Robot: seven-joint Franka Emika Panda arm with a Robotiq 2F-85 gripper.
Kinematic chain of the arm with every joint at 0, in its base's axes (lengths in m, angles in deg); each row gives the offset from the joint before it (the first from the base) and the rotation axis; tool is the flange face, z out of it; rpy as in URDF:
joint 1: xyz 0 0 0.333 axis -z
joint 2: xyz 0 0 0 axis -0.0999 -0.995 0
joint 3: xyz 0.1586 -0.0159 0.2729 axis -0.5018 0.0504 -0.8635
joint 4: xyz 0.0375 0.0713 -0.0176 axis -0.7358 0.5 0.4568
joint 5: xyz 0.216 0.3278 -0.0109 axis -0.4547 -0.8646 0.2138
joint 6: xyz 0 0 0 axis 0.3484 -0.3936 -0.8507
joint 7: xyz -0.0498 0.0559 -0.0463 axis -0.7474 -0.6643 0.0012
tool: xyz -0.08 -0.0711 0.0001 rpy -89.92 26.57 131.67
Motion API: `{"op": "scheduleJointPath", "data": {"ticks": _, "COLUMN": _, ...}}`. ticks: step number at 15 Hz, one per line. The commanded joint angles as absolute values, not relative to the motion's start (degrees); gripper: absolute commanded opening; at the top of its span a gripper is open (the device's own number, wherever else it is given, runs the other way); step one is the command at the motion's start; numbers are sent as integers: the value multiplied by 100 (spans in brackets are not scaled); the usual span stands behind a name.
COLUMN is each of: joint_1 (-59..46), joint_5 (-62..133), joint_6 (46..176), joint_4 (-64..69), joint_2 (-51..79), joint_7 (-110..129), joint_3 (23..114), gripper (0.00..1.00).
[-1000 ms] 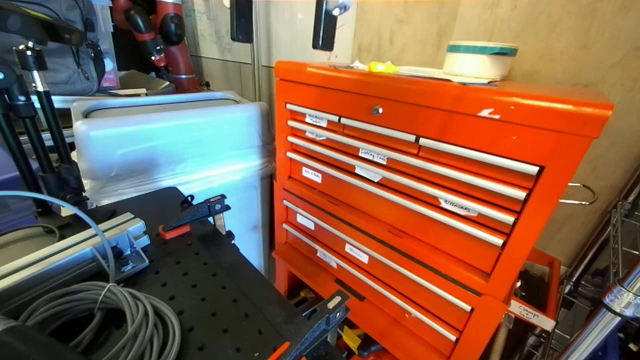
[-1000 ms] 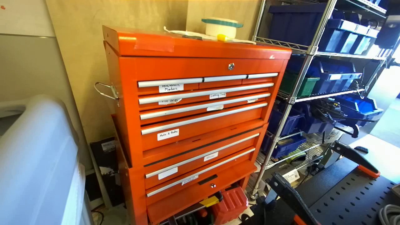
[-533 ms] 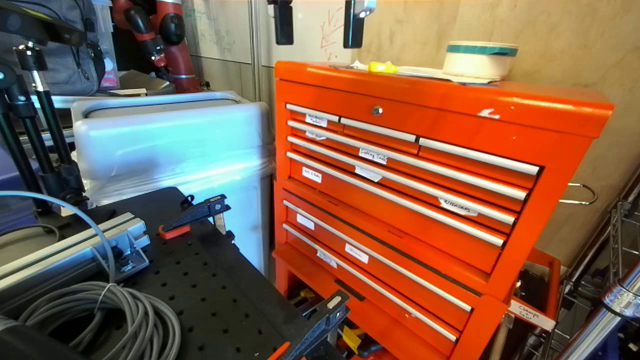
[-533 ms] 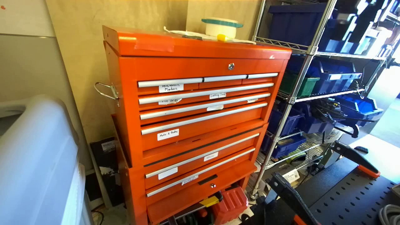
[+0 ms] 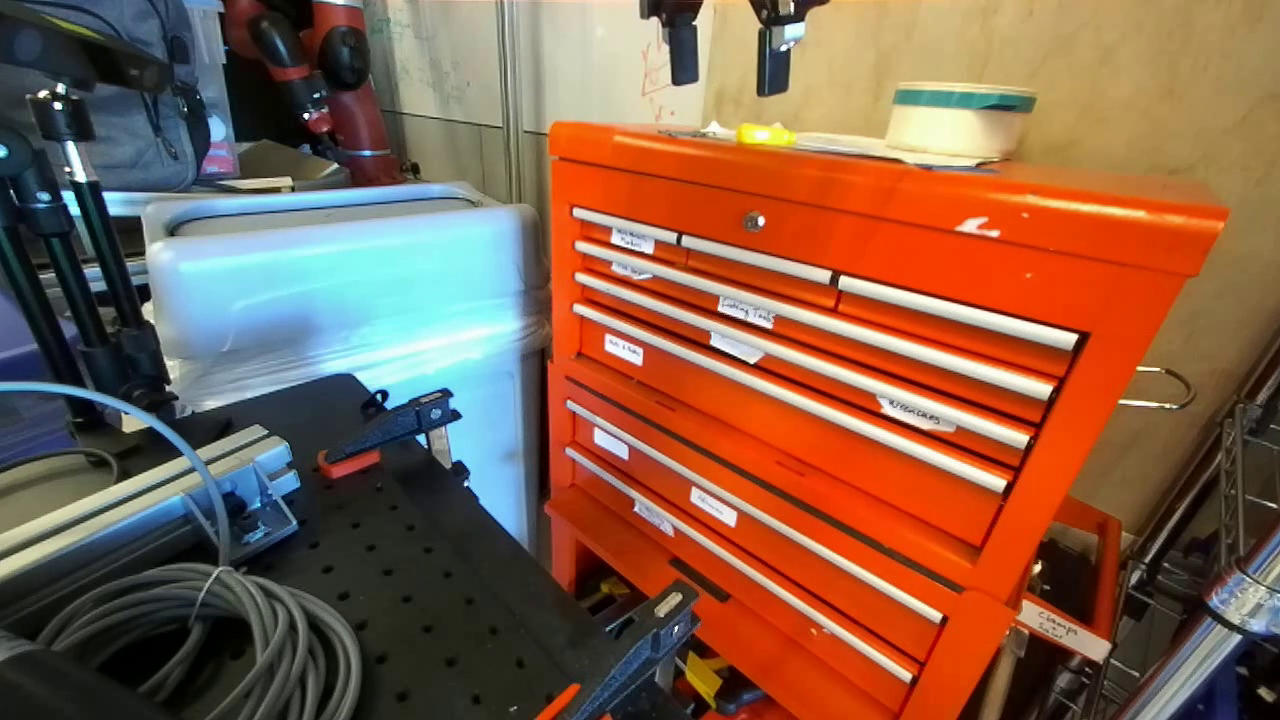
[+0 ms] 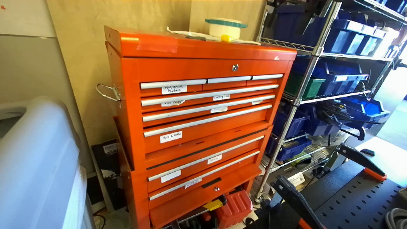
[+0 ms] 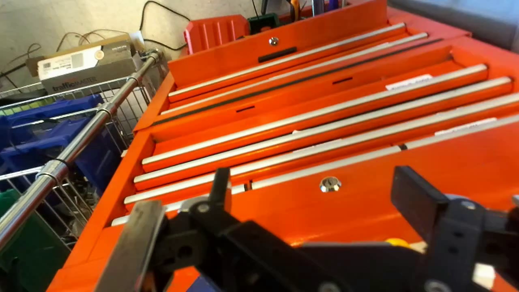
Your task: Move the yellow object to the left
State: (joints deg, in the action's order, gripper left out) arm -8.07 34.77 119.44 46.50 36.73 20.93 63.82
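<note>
In an exterior view, your tool [image 5: 728, 87] hangs higher than the worktop [image 5: 1110, 182], the top of an orange metal drawer chest [image 5: 850, 470]; its two black fingers [image 5: 773, 62] stand spread wide apart. Below the tool, and apart from both fingertips, you find the small yellow object [image 5: 765, 135]. It lies beside or on the edge of a flat white sheet [image 5: 850, 146]; which of the two, you cannot tell. Lower than the tool, toward the right edge of that view, note the round whitish, teal-banded tub [image 5: 958, 130]. In an exterior view, chrome wire shelving [image 6: 317, 51] and a blue plastic bin [image 6: 286, 30] appear behind the tool. In the wrist view, you look between the fingers to a round silver lock [image 7: 330, 184] on the chest's front; nearer in, the tool's body covers part of the yellow object.
</note>
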Motion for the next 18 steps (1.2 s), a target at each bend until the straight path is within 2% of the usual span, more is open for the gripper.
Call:
{"op": "scheduleJointPath", "data": {"ticks": 1, "joint_1": -699, "joint_5": 3652, "joint_6": 12235, "joint_4": 4019, "joint_2": 3012, "joint_7": 2859, "joint_3": 6285, "gripper": 100}}
{"op": "scheduleJointPath", "data": {"ticks": 18, "joint_1": -1249, "joint_5": 4000, "joint_6": 12147, "joint_4": 2666, "joint_2": 1739, "joint_7": 4332, "joint_3": 6468, "gripper": 100}}
